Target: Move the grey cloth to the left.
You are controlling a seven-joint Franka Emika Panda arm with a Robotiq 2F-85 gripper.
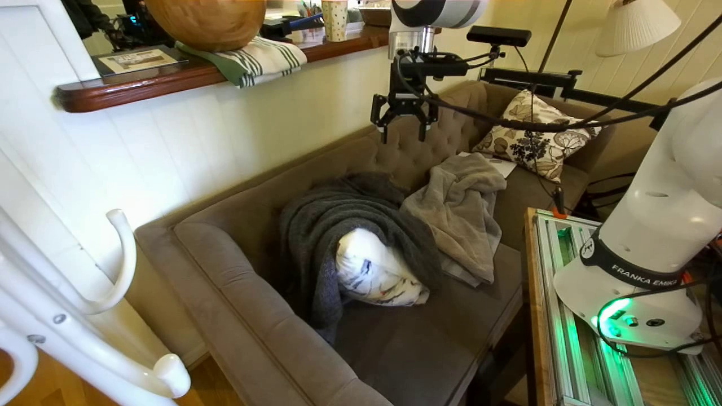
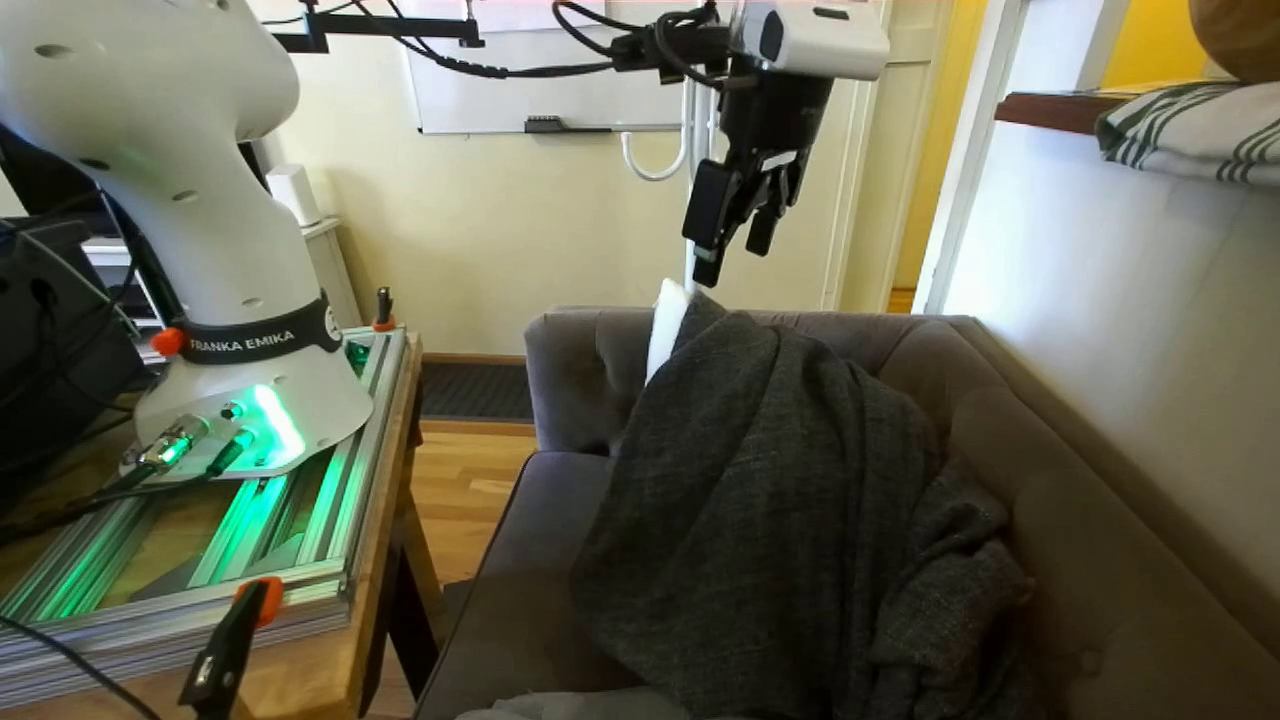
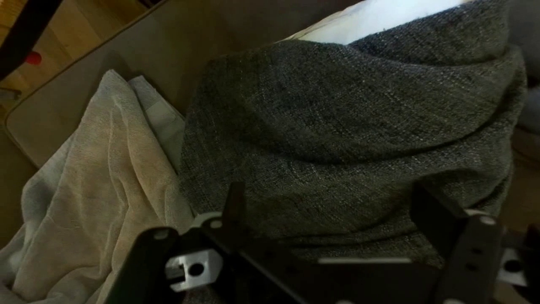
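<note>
One dark grey cloth (image 2: 780, 520) lies, seemingly directly, below the spread gripper (image 1: 403, 136).

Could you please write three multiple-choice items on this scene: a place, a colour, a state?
1. Where is the dark grey cloth?
A) On the floor
B) Over a white cushion
C) On the ledge

2. What colour is the base light?
A) Green
B) Red
C) Blue

3. How is the gripper?
A) Shut on cloth
B) Shut, empty
C) Open, empty

1 B: the white cushion shows beneath it.
2 A: it glows green in both exterior views.
3 C: its jaws stand apart, holding nothing.
</note>
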